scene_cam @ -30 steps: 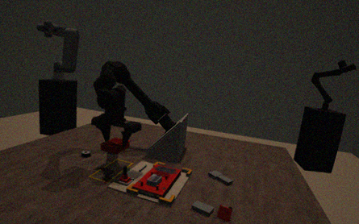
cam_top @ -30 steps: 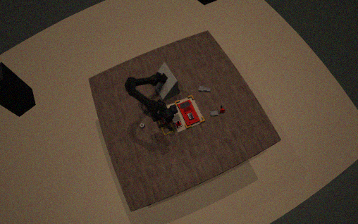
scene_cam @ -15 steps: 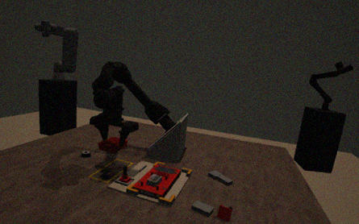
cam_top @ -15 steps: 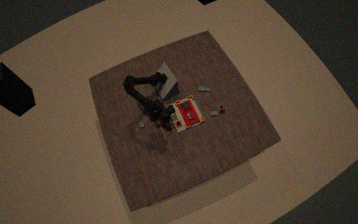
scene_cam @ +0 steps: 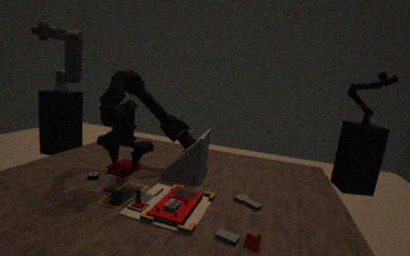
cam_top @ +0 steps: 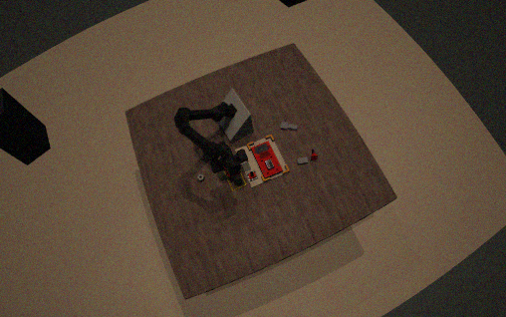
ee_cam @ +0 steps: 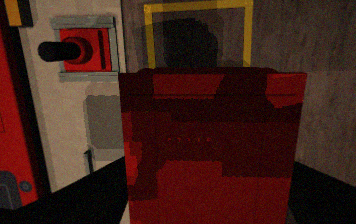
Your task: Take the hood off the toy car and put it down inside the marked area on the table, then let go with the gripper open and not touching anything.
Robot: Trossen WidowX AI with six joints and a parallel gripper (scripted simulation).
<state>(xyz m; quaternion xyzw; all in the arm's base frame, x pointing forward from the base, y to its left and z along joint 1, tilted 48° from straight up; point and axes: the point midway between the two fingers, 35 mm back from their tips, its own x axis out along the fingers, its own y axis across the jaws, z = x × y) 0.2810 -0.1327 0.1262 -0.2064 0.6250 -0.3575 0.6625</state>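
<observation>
The red hood (scene_cam: 124,168) (ee_cam: 210,150) is held in the air between the fingers of my gripper (scene_cam: 124,163), which is shut on it. The arm mostly hides the hood in the top view. The marked area, a yellow outline (cam_top: 239,187) (scene_cam: 108,205) (ee_cam: 200,6), lies on the table below; in the wrist view the hood covers its near part. A dark shadow falls inside the outline. The red toy car (cam_top: 276,170) (scene_cam: 186,208) (ee_cam: 10,100) sits on a pale board beside the outline, its grey engine block (scene_cam: 172,205) exposed.
A red lever block (cam_top: 252,175) (scene_cam: 138,204) (ee_cam: 85,50) stands on the board between car and outline. A grey slanted panel (cam_top: 238,117) (scene_cam: 194,162) stands behind. A small round part (cam_top: 200,177) (scene_cam: 93,176) lies left. Grey pieces (scene_cam: 248,201) (scene_cam: 227,236) and a red piece (scene_cam: 252,242) lie right.
</observation>
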